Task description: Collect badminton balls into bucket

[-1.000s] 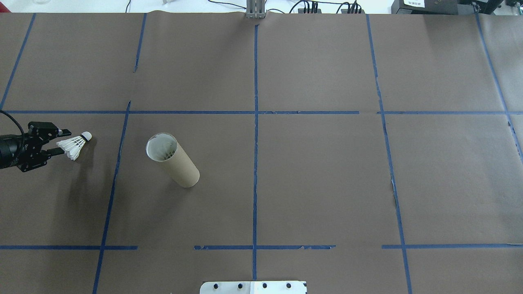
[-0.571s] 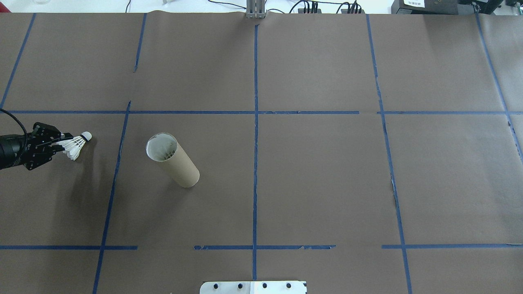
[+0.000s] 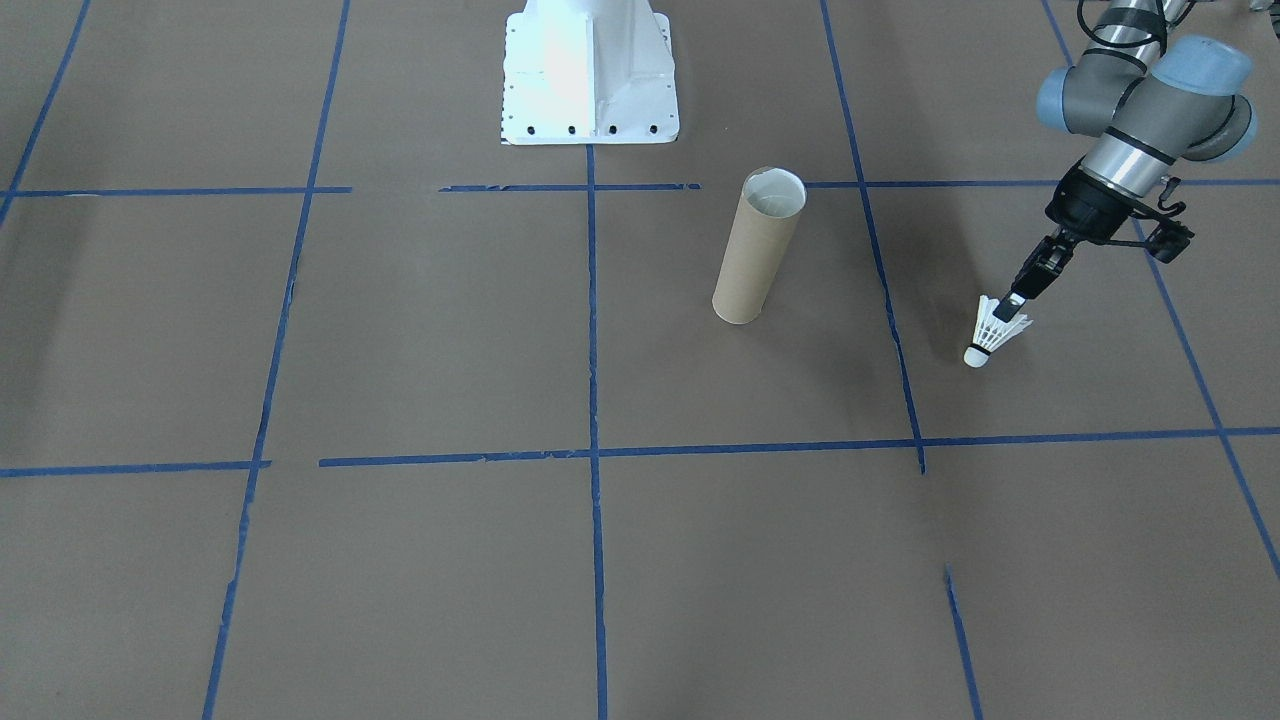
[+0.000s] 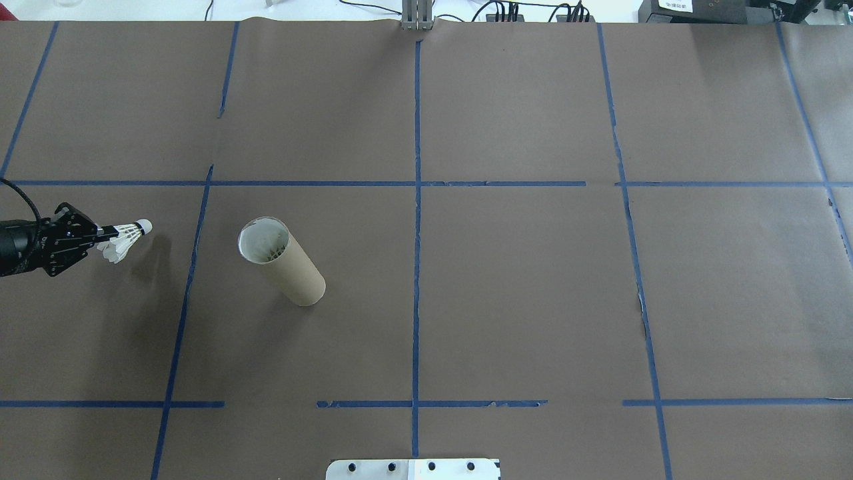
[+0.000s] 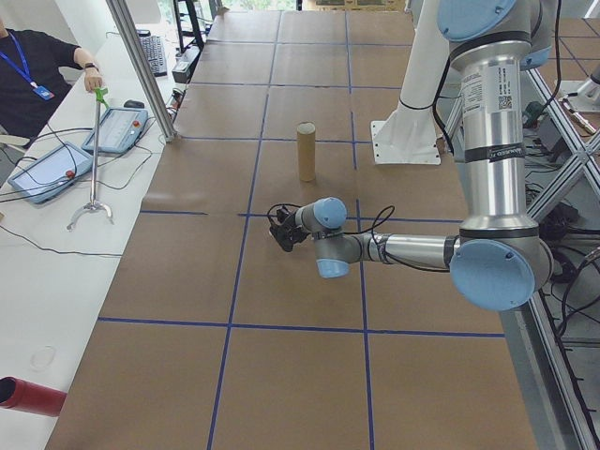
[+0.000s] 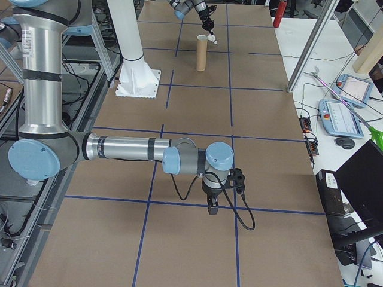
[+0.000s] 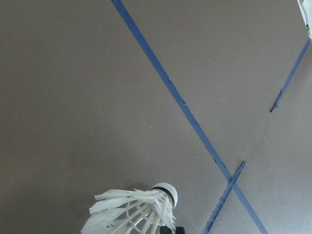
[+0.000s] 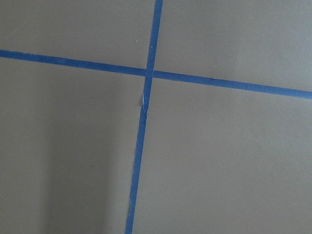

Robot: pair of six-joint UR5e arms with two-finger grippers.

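The badminton ball (image 4: 125, 238) is a white feather shuttlecock with a white cork tip, at the table's far left in the overhead view. My left gripper (image 4: 106, 235) is shut on its feathers. The ball (image 3: 988, 335) hangs cork-down a little above the table, its shadow lying apart from it. It also fills the bottom of the left wrist view (image 7: 139, 210). The bucket (image 4: 283, 263), a brown cardboard tube with a whitish inside, stands upright to the right of the ball (image 3: 757, 250). My right gripper (image 6: 210, 209) shows only in the two side views, where I cannot tell its state.
Blue tape lines (image 4: 416, 200) divide the brown table cover. The white robot base (image 3: 590, 70) stands at the robot's edge. A person (image 5: 37, 70) sits at a side table holding a grabber tool (image 5: 94, 159) beside tablets.
My left gripper went from open around the shuttlecock's feathers to shut on them. The shuttlecock has risen slightly, and its shadow has moved away from it.
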